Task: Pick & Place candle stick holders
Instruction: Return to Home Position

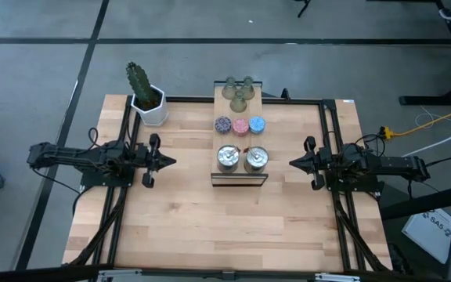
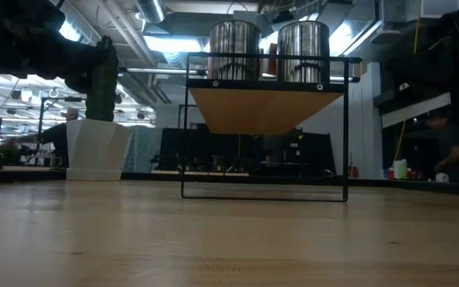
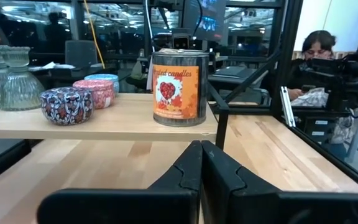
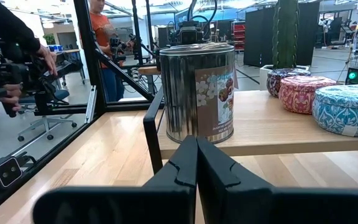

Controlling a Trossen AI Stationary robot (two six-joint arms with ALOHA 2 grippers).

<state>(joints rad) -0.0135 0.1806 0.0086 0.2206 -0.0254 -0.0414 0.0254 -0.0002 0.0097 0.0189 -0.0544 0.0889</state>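
Homing looks like the step in hand, judged from how both arms lie. Left tool [image 1: 169,162] is held level well above the left side of the surface [image 1: 186,227], pointing at the shelf, fingers pressed together and nothing in them; well apart from the shelf. Cactus [image 1: 138,80] stands in its white pot at the back left corner, not part of the job. Shelf [image 1: 219,110] stands mid-surface between the two arms, a wooden board on a black wire frame. All eight holders are on it, none on the bare surface. Green holders [image 1: 239,92] are clustered at the end nearest the cactus. Purple holder [image 1: 222,124], pink holder [image 1: 239,125] and blue holder [image 1: 257,124] form a row across the middle. Silver holders [image 1: 228,158] stand side by side at the other end, upright. Right tool [image 1: 294,163] mirrors the left on the right side of the surface, facing the shelf, fingers fully closed and empty, also well apart from it. Placing looks finished, eight of eight. My read is that the next move calls for no grasp at all, only parking both arms clear of the shelf frame so nothing on the board gets nudged. People show in the room beyond, in both wrist views, away from the surface.
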